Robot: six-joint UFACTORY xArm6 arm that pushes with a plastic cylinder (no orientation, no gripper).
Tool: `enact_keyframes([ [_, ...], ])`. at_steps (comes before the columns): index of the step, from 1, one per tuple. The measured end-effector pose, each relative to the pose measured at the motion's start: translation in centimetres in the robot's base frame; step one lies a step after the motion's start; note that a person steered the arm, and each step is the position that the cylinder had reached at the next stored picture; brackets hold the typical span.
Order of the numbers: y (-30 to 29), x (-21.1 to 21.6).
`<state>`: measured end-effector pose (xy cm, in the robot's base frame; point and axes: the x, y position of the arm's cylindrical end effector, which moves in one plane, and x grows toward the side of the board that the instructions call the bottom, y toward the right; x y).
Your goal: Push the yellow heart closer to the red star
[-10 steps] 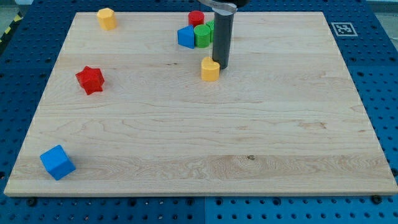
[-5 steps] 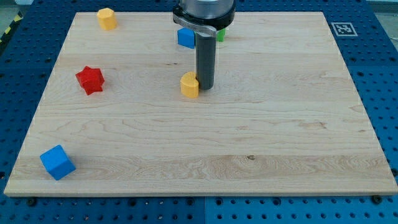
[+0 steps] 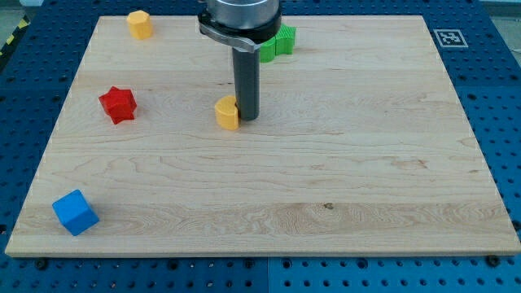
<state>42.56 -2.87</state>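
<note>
One pale wooden board [image 3: 342,163] on your blue pegboard bench [image 3: 24,98] carries my tip [image 3: 247,119], clawless, touching the yellow heart [image 3: 227,113], the red star [image 3: 118,104] well apart leftward.

A robotics lab bench. A pale wooden board [image 3: 342,163] lies on a blue perforated table [image 3: 496,98] with a regular grid of holes. A black-and-white fiducial tag [image 3: 447,37] marks the board's far right corner, and yellow-black hazard tape [image 3: 10,41] edges the far left.
</note>
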Motion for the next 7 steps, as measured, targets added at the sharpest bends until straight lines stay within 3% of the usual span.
enact_keyframes([
  [7, -10.0, 0.0],
])
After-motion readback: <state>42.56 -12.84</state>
